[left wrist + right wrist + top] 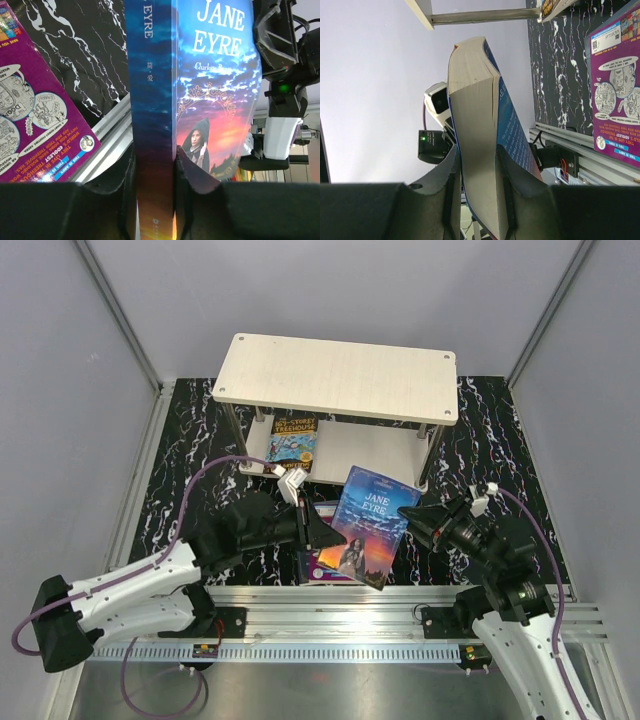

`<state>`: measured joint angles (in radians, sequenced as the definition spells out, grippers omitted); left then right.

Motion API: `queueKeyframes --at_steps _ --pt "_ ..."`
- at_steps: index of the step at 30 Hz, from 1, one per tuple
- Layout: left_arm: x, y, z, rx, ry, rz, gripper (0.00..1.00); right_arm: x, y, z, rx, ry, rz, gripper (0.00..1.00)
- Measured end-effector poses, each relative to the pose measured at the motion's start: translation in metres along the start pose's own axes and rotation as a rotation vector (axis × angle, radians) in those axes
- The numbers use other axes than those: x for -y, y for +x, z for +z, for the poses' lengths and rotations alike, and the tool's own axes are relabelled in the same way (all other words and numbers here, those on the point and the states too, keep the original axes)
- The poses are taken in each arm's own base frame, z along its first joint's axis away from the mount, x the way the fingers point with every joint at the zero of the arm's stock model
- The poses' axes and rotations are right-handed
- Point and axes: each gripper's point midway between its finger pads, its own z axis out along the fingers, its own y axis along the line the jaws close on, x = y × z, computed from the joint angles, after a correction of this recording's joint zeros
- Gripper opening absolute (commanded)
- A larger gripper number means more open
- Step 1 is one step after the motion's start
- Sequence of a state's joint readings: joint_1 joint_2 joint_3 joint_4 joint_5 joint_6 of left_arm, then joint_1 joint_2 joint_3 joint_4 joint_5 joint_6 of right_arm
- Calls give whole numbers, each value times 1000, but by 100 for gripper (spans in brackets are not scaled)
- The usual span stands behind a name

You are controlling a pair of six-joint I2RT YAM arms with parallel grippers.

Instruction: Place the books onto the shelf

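Left arm (150, 580): reaching in well above the table from the front left of the shelf (340, 375). The left gripper (328, 533) is clamping the spine of Jane Eyre (366, 525), one finger on each cover.
Right arm (510, 570): reaching in from the shelf's front right. The right gripper (412, 515) is pinching the same book's page edge.
Jane Eyre: hanging tilted between both grippers, in front of the shelf and over a purple book (325, 565).
Treehouse book (295, 438): lying on the shelf's lower board.

Glossy paper-covered Jane Eyre (220, 100), matt pale wood-grain shelf (340, 375)
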<state>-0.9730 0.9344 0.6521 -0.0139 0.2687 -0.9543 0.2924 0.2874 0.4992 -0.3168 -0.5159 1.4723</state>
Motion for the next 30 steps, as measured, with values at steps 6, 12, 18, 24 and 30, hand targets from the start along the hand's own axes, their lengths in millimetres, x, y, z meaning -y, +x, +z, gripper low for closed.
queueKeyframes --at_steps 6,12,18,24,30 --pt "-3 0 -12 3 -52 17 0 5 1 1 -9 18 32 99" --pt "-76 -16 -35 45 -328 15 0 -11 4 -3 -15 18 26 100" --pt "-128 -49 -54 92 -498 -2 0 -24 12 -11 -48 6 -7 100" --pt "-128 -78 -50 67 -425 -27 0 -12 17 -18 -55 47 7 100" --pt "-134 -105 -40 85 -371 -35 0 -6 24 -30 -55 52 7 100"
